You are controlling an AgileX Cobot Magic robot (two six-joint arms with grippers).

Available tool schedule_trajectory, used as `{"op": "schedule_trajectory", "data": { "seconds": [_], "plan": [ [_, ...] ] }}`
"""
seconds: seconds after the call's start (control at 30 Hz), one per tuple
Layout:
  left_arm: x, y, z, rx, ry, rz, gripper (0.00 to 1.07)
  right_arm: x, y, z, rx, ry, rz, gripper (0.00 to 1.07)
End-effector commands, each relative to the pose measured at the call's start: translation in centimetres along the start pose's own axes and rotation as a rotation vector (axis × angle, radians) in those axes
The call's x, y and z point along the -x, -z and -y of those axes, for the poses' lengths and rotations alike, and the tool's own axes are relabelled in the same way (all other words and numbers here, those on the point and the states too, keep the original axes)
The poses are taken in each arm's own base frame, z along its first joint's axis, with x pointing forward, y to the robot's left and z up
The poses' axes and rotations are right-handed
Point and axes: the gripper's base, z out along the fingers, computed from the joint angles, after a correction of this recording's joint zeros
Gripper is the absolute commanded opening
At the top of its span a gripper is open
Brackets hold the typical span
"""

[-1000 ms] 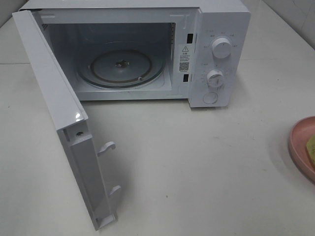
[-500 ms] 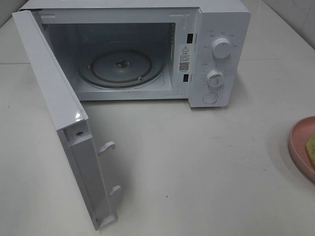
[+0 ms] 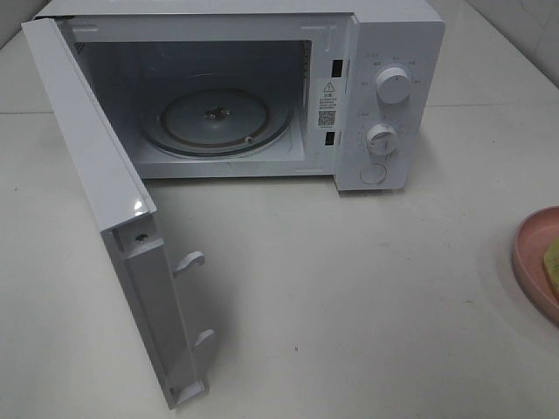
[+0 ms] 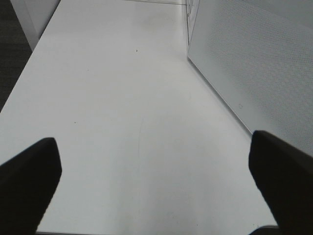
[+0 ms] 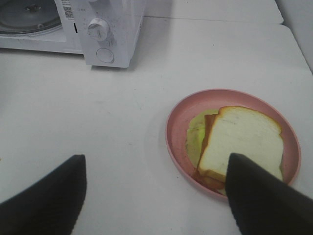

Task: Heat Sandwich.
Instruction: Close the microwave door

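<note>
Standing with its door swung fully outward on the left, the white microwave sits at the far side of the pale tabletop. Inside the lit cavity lies the glass turntable, with nothing on it. Two round dials and a round button below them are on the control panel to the right of the cavity.

The sandwich lies on a round pink plate on the tabletop, well to the right of the microwave and nearer the front; the high view catches only the plate's edge at the right border. The top slice is pale white bread with a tan crust, and yellow-green filling shows at its side toward the microwave.

The right tool hangs over the tabletop just short of the plate, its two dark fingers spread wide and holding nothing; one finger overlaps the plate's near rim in the wrist view.

The left tool is likewise spread wide and empty above bare tabletop, beside the perforated outer face of the door.
</note>
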Motion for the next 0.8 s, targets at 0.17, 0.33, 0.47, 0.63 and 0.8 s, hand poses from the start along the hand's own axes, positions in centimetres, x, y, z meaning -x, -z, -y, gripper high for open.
{"op": "schedule_trajectory", "data": {
  "seconds": [0.17, 0.33, 0.47, 0.63, 0.8],
  "plan": [
    [-0.09, 0.13, -0.01, 0.001, 0.005, 0.024, 1.00, -0.19, 0.33, 0.02, -0.002, 0.004, 0.034, 0.75],
    [-0.10, 0.13, 0.04, -0.005, 0.008, 0.024, 1.00, -0.20, 0.37, -0.01, -0.032, -0.011, 0.033, 0.75],
    [-0.10, 0.13, 0.06, -0.007, 0.009, 0.024, 1.00, -0.23, 0.42, -0.08, -0.086, -0.041, 0.031, 0.75],
    [-0.10, 0.13, 0.05, -0.006, 0.009, 0.024, 1.00, -0.24, 0.43, -0.09, -0.091, -0.044, 0.031, 0.75],
    [0.00, 0.20, 0.06, -0.006, 0.014, 0.032, 1.00, -0.24, 0.43, -0.09, -0.091, -0.044, 0.031, 0.75]
  ]
}}
